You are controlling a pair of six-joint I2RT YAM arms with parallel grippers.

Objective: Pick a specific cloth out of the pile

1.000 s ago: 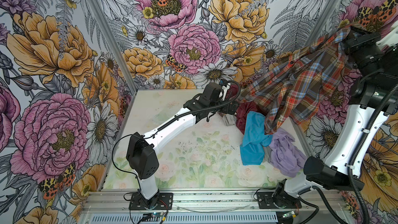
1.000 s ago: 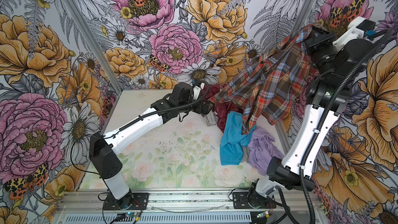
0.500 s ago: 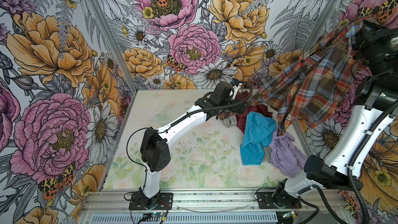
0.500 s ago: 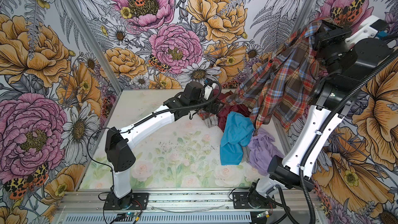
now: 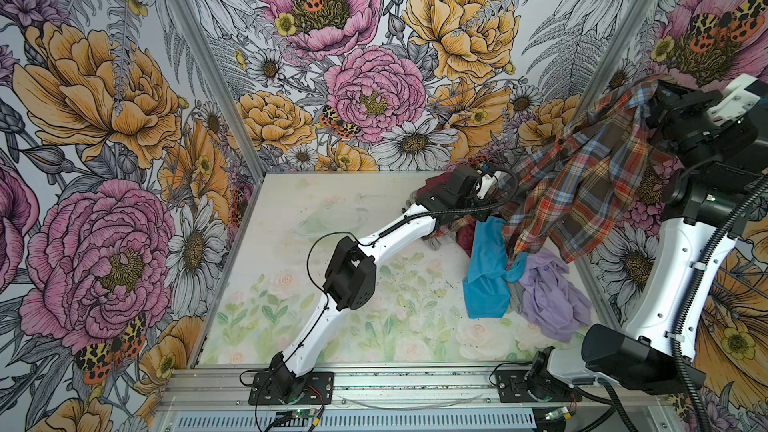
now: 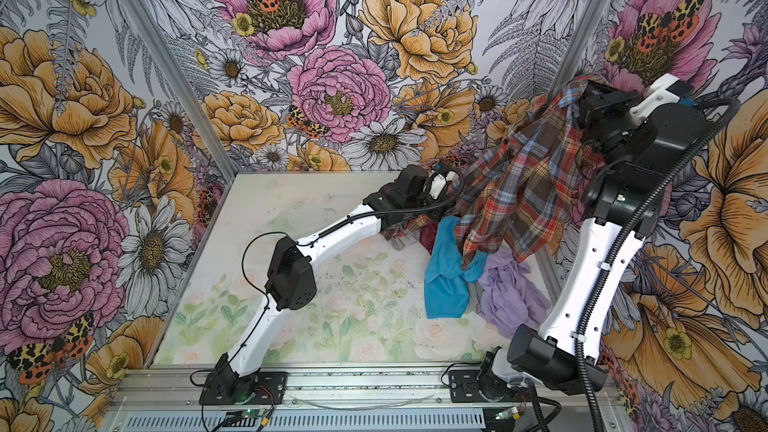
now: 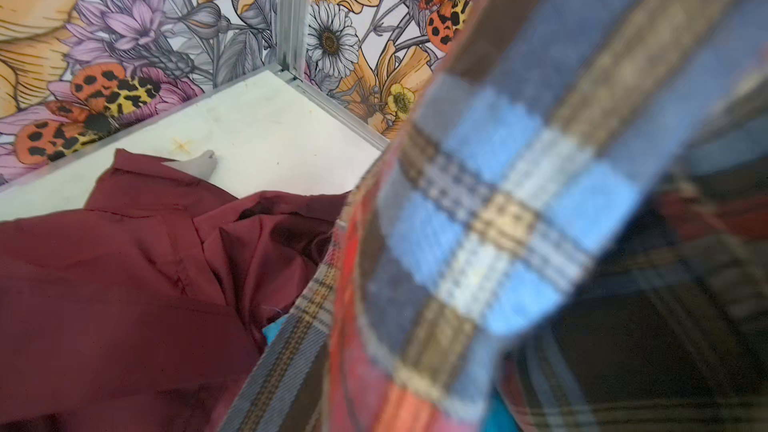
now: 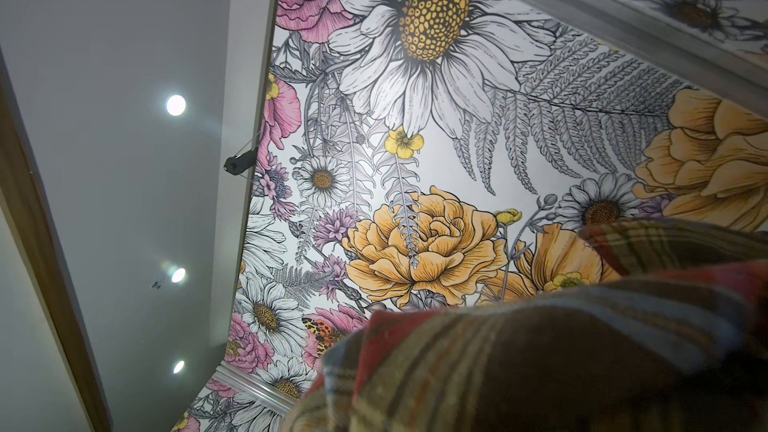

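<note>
The cloth (image 5: 590,184) (image 6: 523,184), a brown plaid shirt, hangs stretched from high on the right down to the pile (image 5: 540,297) at the table's right side. My right gripper (image 5: 654,95) (image 6: 582,95) is raised near the right wall, shut on the shirt's bunched top; plaid folds (image 8: 540,367) cover its jaws in the right wrist view. My left gripper (image 5: 505,193) (image 6: 453,189) reaches to the back right, at the shirt's lower edge. Plaid fabric (image 7: 478,222) fills the right half of the left wrist view and hides the jaws, which are shut on it. A maroon garment (image 7: 124,284) lies below.
The pile holds a bright blue garment (image 5: 486,276), a lavender one (image 6: 511,297), the maroon one (image 5: 465,238) and a grey bit (image 5: 436,238). Floral walls enclose the table (image 5: 332,284) on three sides. A corner post (image 7: 291,14) stands behind the plaid shirt.
My left arm has stretched further towards the back right, and its gripper went from open to shut at the shirt. The right gripper lowered the plaid shirt a little.
</note>
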